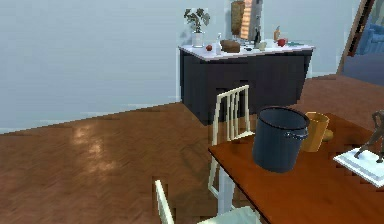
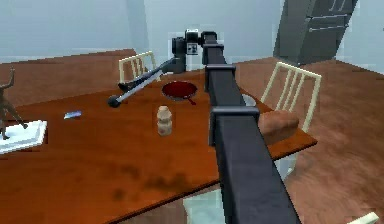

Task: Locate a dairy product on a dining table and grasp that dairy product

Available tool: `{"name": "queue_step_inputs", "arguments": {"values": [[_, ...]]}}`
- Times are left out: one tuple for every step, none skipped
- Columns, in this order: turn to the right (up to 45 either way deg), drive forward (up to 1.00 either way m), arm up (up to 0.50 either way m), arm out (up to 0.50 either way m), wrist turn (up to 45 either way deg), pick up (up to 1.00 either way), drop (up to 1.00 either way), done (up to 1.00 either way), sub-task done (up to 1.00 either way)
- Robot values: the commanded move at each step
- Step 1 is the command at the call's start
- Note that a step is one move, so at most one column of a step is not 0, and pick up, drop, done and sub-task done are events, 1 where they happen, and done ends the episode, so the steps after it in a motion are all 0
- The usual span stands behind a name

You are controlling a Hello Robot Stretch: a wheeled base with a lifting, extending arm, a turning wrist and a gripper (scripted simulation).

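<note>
- The dining table lies right alongside the robot, and the arm stretches out across it. The hunting looks done to me, and the reach is the step in hand.
- My guess for the dairy product is the small cream bottle with a pale cap. It stands upright mid-table, just left of the arm in the arm side view and nearer the robot than the red dish.
- The gripper sits out beyond both, toward the table's far edge, its long grey finger slanting out over the wood. I cannot tell whether it holds anything.
- By my reckoning the arm is out well past the bottle. The next move calls for drawing it in and edging the base forward until the fingers line up with the bottle. It should go gently, since a thing that tall and narrow would likely tip at a nudge.
</note>
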Motion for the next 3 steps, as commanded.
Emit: {"name": "queue_step_inputs", "arguments": {"values": [[0.0,0.00,0.00,0.00,45.0,0.00,0.00,0.00,0.00],[0.0,0.00,0.00,0.00,15.0,0.00,0.00,0.00,0.00],[0.0,0.00,-0.30,0.00,0.0,0.00,0.00,0.00,0.00]]}}
